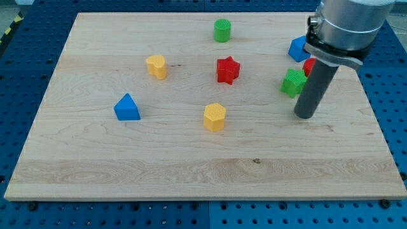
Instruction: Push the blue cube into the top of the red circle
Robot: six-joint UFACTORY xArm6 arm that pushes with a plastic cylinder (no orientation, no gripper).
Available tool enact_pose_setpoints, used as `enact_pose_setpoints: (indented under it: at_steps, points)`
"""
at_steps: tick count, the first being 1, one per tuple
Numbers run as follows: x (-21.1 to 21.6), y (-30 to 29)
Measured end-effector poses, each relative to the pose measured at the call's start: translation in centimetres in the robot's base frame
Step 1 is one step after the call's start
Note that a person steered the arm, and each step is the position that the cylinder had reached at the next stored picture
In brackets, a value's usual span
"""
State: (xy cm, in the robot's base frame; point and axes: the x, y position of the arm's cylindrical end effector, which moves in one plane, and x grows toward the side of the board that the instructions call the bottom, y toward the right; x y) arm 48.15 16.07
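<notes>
The blue cube (297, 48) sits at the view's upper right, partly hidden by the arm. The red circle (308, 67) lies just below and right of it; only a small sliver shows beside the rod. My tip (304, 116) rests on the board below both, just right of and below a green star-like block (292, 83). The tip does not touch the blue cube.
A green cylinder (222, 30) stands at the top middle. A red star (227, 70) is at the centre, a yellow hexagon (215, 117) below it, a yellow block (156, 66) to the left, a blue triangle block (127, 107) at the left. The wooden board (191, 172) lies on a blue pegboard.
</notes>
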Motion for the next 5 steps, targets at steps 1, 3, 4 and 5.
enact_pose_setpoints:
  at_steps: [1,3,4,5]
  points:
    - [-2.5,-1.6]
    - [-4.0,1.0]
    - [-3.6,1.2]
    - [-1.3,1.8]
